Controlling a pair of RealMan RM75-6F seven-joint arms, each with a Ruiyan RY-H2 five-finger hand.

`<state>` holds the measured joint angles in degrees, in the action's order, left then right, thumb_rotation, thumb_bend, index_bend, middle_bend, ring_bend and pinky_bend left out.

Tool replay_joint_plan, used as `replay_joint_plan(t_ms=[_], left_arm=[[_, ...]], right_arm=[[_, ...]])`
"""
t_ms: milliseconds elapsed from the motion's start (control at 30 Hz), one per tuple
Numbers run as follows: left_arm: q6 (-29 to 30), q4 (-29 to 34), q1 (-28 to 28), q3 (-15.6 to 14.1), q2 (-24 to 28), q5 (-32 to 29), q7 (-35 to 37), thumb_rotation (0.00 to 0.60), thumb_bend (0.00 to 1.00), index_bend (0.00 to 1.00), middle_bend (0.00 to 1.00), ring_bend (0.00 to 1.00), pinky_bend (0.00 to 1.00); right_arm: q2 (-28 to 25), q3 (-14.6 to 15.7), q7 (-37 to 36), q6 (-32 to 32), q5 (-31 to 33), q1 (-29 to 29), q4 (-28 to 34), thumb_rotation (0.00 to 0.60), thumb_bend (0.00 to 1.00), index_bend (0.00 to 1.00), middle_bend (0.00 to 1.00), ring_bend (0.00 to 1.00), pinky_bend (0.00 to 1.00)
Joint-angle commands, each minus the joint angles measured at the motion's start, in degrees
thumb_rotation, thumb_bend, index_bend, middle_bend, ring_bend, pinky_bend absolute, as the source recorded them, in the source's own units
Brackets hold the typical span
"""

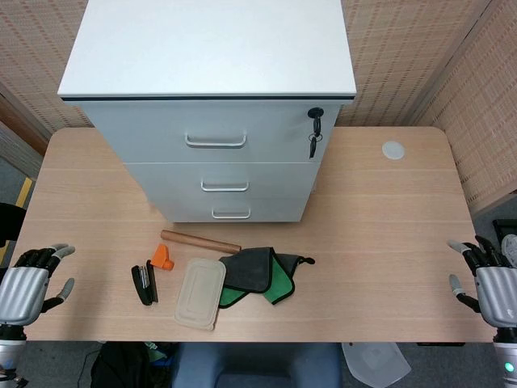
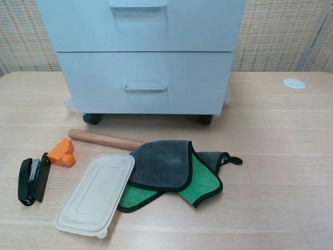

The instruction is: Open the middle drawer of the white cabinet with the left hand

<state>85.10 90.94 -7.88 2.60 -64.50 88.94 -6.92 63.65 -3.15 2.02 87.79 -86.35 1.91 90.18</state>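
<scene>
The white cabinet (image 1: pixel 210 48) stands at the back of the table, its three drawers facing me, all closed. The middle drawer's handle (image 1: pixel 224 187) lies between the top handle (image 1: pixel 216 141) and the bottom handle (image 1: pixel 231 214). In the chest view the cabinet (image 2: pixel 145 31) fills the top, with the middle handle (image 2: pixel 138 7) at the frame's upper edge. My left hand (image 1: pixel 24 287) hovers at the table's near left corner, fingers apart and empty, far from the cabinet. My right hand (image 1: pixel 493 283) is at the near right corner, also spread and empty. Neither hand shows in the chest view.
In front of the cabinet lie a wooden rolling pin (image 1: pixel 200 241), an orange piece (image 1: pixel 162 257), a black stapler (image 1: pixel 144 283), a beige lid (image 1: pixel 200 293) and a grey-green cloth (image 1: pixel 262 273). A key (image 1: pixel 314 133) hangs in the top drawer's lock. A white cap (image 1: pixel 393 149) sits back right.
</scene>
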Motion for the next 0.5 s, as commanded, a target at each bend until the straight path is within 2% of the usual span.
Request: replay_joint_plan(t_ms=[33, 400, 500], left_arm=[[0.1, 0.2, -0.1, 0.0, 0.0, 0.0, 0.1, 0.600, 0.33, 0.25, 0.27, 0.28, 0.26], [0.0, 0.4, -1.3, 0.2, 0.8, 2.1, 1.7, 0.600, 0.33, 0.26, 0.27, 0.29, 0.26], [0.2, 0.2, -2.0, 0.5, 1.0, 3.0, 3.1, 0.600, 0.33, 0.26, 0.32, 0.33, 0.33]], right_arm=[[0.0, 0.0, -0.2, 0.0, 0.1, 0.0, -0.1, 0.600, 0.34, 0.24, 0.27, 0.23, 0.28], [0.2, -0.1, -0.4, -0.1, -0.2, 0.0, -0.5, 0.600, 0.34, 0.24, 0.27, 0.23, 0.28], [0.2, -0.2, -0.3, -0.1, -0.3, 0.1, -0.4, 0.600, 0.34, 0.24, 0.27, 0.23, 0.28]])
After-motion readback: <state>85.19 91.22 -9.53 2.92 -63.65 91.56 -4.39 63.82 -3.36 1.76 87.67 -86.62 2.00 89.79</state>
